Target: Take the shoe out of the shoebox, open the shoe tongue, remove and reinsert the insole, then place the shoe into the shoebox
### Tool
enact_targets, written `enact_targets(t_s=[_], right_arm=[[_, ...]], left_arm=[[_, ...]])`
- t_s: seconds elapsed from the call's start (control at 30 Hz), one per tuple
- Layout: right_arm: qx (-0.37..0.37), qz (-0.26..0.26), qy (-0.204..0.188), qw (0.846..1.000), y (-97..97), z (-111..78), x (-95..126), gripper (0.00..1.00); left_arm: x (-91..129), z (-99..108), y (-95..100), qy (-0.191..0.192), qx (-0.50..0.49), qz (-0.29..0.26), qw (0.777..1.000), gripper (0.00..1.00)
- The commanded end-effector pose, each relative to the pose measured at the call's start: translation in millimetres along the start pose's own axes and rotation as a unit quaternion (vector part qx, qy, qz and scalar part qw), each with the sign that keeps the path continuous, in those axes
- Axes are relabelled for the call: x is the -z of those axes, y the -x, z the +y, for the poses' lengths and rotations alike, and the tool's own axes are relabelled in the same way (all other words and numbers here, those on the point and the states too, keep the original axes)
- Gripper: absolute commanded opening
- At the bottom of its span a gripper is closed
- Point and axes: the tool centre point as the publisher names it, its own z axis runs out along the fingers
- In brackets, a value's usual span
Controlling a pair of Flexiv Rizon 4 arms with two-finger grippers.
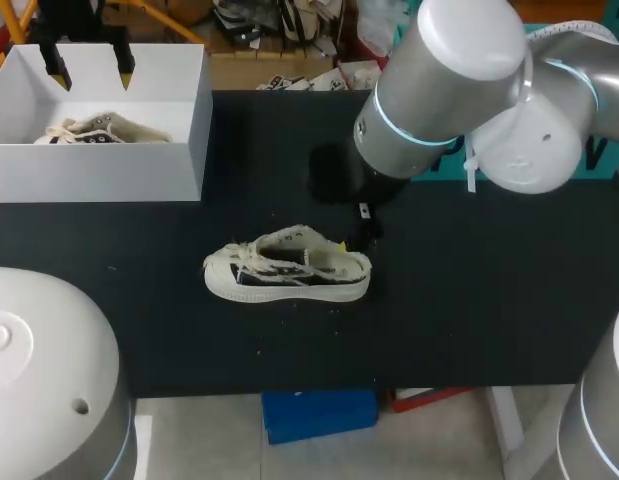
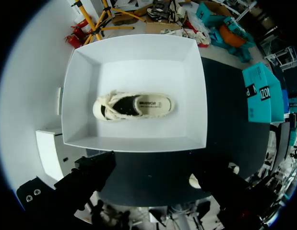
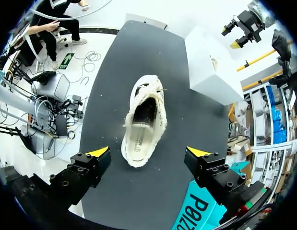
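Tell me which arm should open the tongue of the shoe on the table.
Right. The right gripper hangs open over that shoe; the left gripper is off above the shoebox.

A dark, matte table point(image 1: 469, 300) with three things resting on it. A white, open-topped shoebox point(image 1: 99, 180) sits at the far left corner. Near the middle, well apart from it, a cream low-top shoe point(image 1: 287, 268) stands on its sole, toe pointing left. A teal box point(image 2: 262, 93) lies at the far right edge.
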Motion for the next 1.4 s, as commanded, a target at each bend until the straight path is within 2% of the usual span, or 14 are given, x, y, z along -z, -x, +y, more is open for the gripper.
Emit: enact_targets(t_s=[0.03,0.5,0.63,1.03,1.4], right_arm=[[0.000,0.000,0.001,1.000,-0.7,-1.3,0,1.00],[0.000,0.000,0.001,1.000,-0.7,-1.3,0,1.00],[-0.018,0.004,0.009,1.000,-9.6,-6.2,-12,1.00],[-0.081,-0.012,0.067,0.994,-17.2,-6.7,-30,1.00],[-0.142,-0.022,0.142,0.979,-28.5,-13.6,-57,1.00]], left_arm=[[0,0,0.0,0.001,0.000,-0.001,1.000,1.00],[0,0,0.0,0.001,0.000,-0.001,1.000,1.00],[0,0,0.0,0.001,0.000,-0.001,1.000,1.00],[0,0,0.0,0.001,0.000,-0.001,1.000,1.00],[0,0,0.0,0.001,0.000,-0.001,1.000,1.00]])
